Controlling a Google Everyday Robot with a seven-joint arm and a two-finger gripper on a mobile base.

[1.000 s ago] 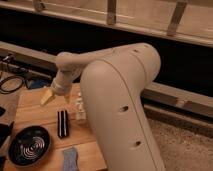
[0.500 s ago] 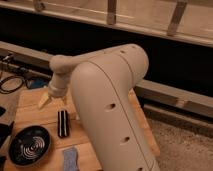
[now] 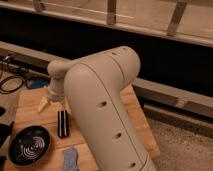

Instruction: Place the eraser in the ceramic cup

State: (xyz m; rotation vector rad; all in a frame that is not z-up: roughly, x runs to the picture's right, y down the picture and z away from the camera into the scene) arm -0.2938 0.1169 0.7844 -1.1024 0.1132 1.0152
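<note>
The eraser (image 3: 62,123), a small black bar with a lighter stripe, lies on the wooden table (image 3: 30,114) left of the table's middle. My gripper (image 3: 44,104) hangs at the end of the pale arm (image 3: 100,100), a little above the table, up and to the left of the eraser and apart from it. It holds nothing that I can see. The ceramic cup is out of view; the big arm covers the right part of the table.
A black bowl with a white spiral (image 3: 30,146) sits at the front left. A blue-grey spongy pad (image 3: 70,159) lies at the front edge. Cables (image 3: 10,82) and a blue item (image 3: 35,83) lie beyond the table's far left. Gravel floor lies to the right.
The arm has swung nearer and to the left, covering more of the table and hiding a white object beside the eraser. The gripper has shifted slightly left and down. The eraser has not moved.
</note>
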